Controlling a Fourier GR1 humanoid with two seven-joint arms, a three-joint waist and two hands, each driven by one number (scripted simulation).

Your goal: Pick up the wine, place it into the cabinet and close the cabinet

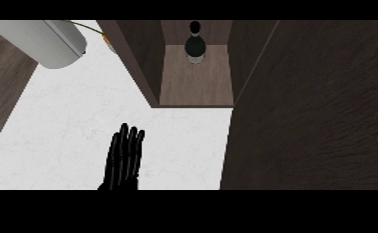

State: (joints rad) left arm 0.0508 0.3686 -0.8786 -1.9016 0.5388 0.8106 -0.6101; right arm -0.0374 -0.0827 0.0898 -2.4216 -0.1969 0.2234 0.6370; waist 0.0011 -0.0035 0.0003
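Dark glass wine bottle [194,45] stands upright at back of dark wooden cabinet [196,84]. My left hand [123,157] rests open, empty. Wooden door [310,112] unclosed; a hard swing could topple it.

Even, bright light on the white counter [88,117] — cabinet [196,77] interior dimmer.

No lettering, brand, number or sign can be read anywhere here. The wine bottle [195,47] standing inside the open cabinet [196,84] shows a pale band where a label might sit, but nothing on it is legible from this angle.
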